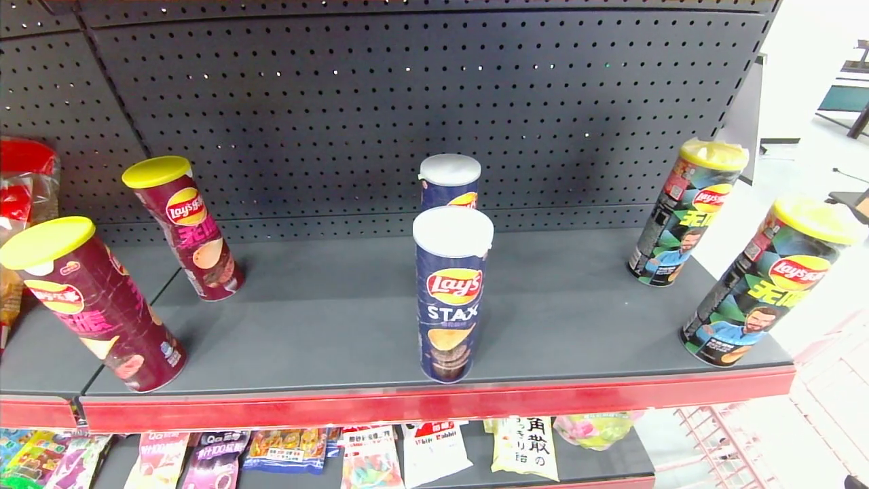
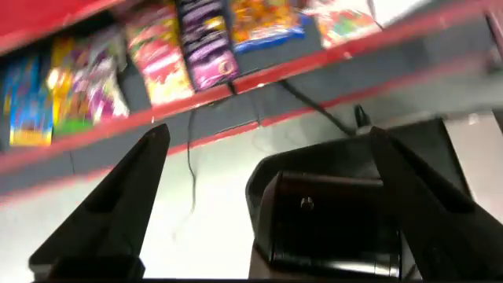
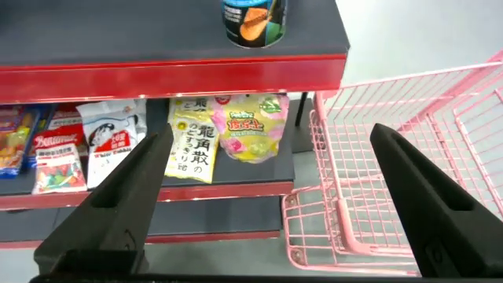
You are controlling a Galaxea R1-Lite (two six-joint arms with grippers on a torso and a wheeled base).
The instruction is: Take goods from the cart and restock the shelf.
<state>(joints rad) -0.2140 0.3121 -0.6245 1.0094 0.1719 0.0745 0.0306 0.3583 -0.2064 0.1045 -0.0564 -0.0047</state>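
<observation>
Two blue cans are standing mid-shelf, one behind the other, with maroon cans left and green cans right. The shelf is showing wide gaps between the pairs, likely awaiting stock. Farther right, the cart is sitting beside it. The left gripper and right gripper are hanging low, jaws spread, carrying nothing, apparently ready for a pick.

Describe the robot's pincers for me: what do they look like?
The left gripper and the right gripper look alike. Each has two plain matte black fingers, broad at the base and tapering like wedges to narrow tips.
</observation>
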